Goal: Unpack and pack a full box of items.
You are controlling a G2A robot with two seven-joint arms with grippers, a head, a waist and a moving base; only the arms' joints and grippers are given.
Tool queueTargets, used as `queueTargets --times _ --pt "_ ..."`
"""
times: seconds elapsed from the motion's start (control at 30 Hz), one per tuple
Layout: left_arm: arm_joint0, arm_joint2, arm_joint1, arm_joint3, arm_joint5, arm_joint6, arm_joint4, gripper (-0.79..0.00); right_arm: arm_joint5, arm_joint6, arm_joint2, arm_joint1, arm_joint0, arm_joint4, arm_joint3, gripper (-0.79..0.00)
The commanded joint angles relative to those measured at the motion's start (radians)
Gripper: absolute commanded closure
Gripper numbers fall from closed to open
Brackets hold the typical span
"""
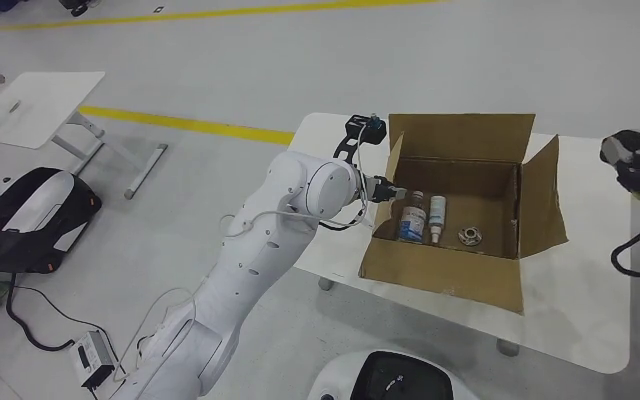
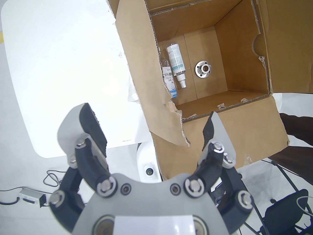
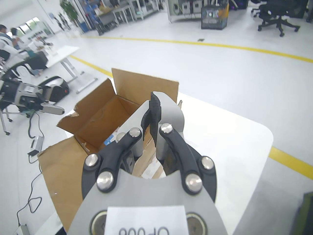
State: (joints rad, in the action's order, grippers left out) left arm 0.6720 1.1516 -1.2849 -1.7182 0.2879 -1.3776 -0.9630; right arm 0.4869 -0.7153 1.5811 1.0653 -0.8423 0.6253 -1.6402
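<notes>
A white table (image 1: 560, 320) with rounded corners carried one large brown cardboard box (image 1: 440, 268), upright, with its flaps raised. Its corrugated edges were rough, and the wall on the robot's left side was torn into ragged strips near the corner. Bare tabletop ran narrow along the near edge, wide to the right of the box, and narrower on the left. Inside, most of the box floor lay open.

The left gripper (image 1: 388, 188) hung at that torn left wall, above the rim, its fingers (image 2: 94, 123) spread wide with nothing between them. The right gripper (image 3: 154, 106) hung over the table with the box just beyond its fingertips — its fingers were pressed together and held nothing. A white sticker (image 3: 146, 221) on its body bore dark writing, cut off at the edge.

Two clear bottles lay on their sides on the box floor, just beside each other against the torn wall. The spray bottle (image 2: 176, 62) pointed its white nozzle toward the near wall; the second bottle (image 2: 168, 79) was partly hidden by the torn cardboard. Both wore white labels with blue bands and print, mostly too fine to make out.

A small round metal flange (image 2: 203, 68) with bolt holes lay flat near the middle of the floor, apart from the bottles.
</notes>
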Motion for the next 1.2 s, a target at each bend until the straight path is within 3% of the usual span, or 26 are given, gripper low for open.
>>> queueTargets --times 0.0,0.2,0.4,0.43,0.47,0.5,0.57,0.8,0.93,1.17 --pt "0.0 0.0 0.0 0.0 0.0 0.0 0.0 -0.785 0.041 0.043 0.008 -0.003 -0.017 0.024 0.037 0.0" --pt "0.0 0.0 0.0 0.0 0.0 0.0 0.0 -0.785 0.039 0.132 -0.018 -0.001 -0.025 0.001 0.183 0.0" --pt "0.0 0.0 0.0 0.0 0.0 0.0 0.0 -0.785 -0.009 0.14 -0.075 0.003 0.003 0.032 0.241 0.0" --pt "0.0 0.0 0.0 0.0 0.0 0.0 0.0 -0.637 -0.013 0.144 -0.082 0.003 0.008 0.033 0.246 0.0" --pt "0.0 0.0 0.0 0.0 0.0 0.0 0.0 -0.409 -0.015 0.146 -0.087 0.004 0.012 0.035 0.252 0.0" --pt "0.0 0.0 0.0 0.0 0.0 0.0 0.0 -0.302 -0.018 0.148 -0.092 0.004 0.016 0.035 0.256 0.0" --pt "0.017 0.005 0.0 -0.003 -0.003 0.038 0.005 0.0 -0.023 0.148 -0.099 0.003 0.024 0.037 0.267 0.0" --pt "0.054 0.061 0.002 -0.026 0.052 0.157 0.032 0.0 -0.022 0.137 -0.122 0.003 0.04 0.021 0.301 0.0" --pt "0.076 0.064 0.004 -0.011 0.094 0.253 -0.055 0.0 -0.013 0.13 -0.148 0.005 0.05 -0.001 0.314 0.0" --pt "0.047 0.033 -0.012 0.124 0.108 0.303 0.032 0.0 -0.014 0.125 -0.219 0.016 0.067 -0.04 0.32 0.0"
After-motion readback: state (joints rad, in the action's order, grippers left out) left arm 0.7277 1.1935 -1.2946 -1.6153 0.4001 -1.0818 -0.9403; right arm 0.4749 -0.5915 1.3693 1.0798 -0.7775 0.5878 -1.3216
